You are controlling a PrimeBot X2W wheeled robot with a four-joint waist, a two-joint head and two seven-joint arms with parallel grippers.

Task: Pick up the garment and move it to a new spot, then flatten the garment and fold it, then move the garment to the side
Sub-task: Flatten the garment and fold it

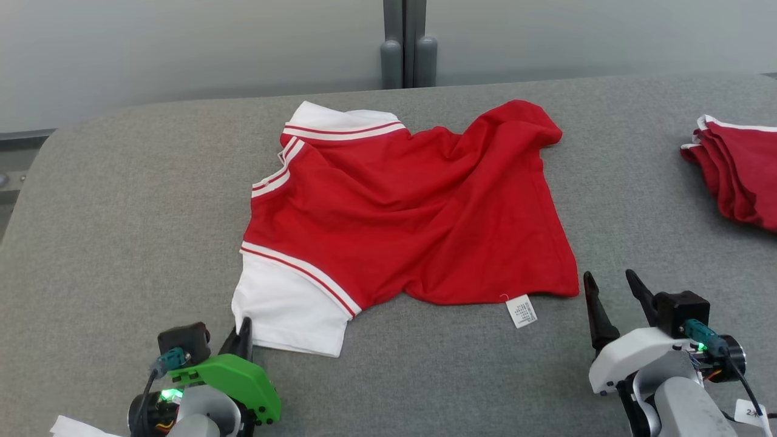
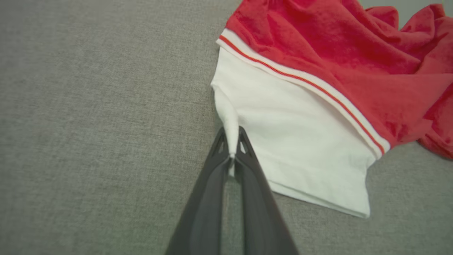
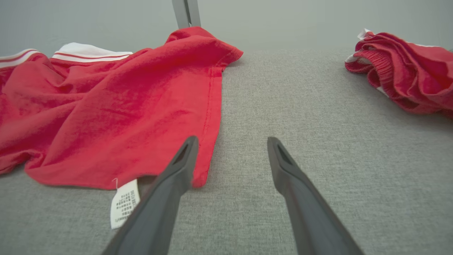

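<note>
Red cloth with white sleeves, the garment [image 1: 400,218] lies rumpled at the middle of the grey table [image 1: 121,212]. At its seven o'clock corner the left gripper [image 2: 231,141] has its jaws pinched on the edge of the white sleeve [image 1: 285,309], a small fold of fabric between the fingers. The right gripper [image 1: 609,276] is at the garment's four o'clock, jaws wide and holding nothing, just beside the hem and its white label [image 1: 522,311]. A second red pile [image 1: 737,176] sits well apart at three o'clock
</note>
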